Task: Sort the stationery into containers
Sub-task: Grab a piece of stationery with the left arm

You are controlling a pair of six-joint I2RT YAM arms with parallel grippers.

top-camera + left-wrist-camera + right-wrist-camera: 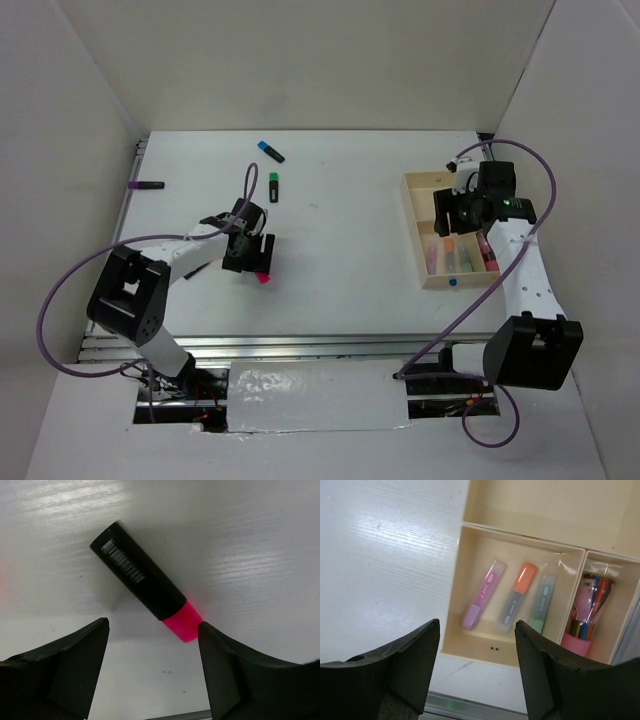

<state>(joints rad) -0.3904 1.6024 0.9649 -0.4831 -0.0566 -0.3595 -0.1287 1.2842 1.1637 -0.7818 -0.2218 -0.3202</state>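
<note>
A black highlighter with a pink end (pixel 145 582) lies on the white table just ahead of my left gripper (pixel 152 645), which is open and empty; the pink end lies next to the right finger (pixel 235 665). In the top view it shows by the left gripper (pixel 255 264) as a pink tip (pixel 264 279). My right gripper (pixel 477 650) is open and empty, hovering over the wooden tray (pixel 457 580). One compartment holds three pale highlighters: purple (pixel 482 595), orange (pixel 516 597), green (pixel 541 602). A pink tube (pixel 585 612) lies in the adjoining compartment.
On the table lie a blue-ended highlighter (pixel 270 152), a green-ended one (pixel 273 186) and a purple-ended pen (pixel 146 185) at the far left. A dark pen (pixel 197 268) lies under the left arm. The tray (pixel 428 275) with its blue dot (pixel 453 283) stands at the right, the right gripper (pixel 455 213) above it.
</note>
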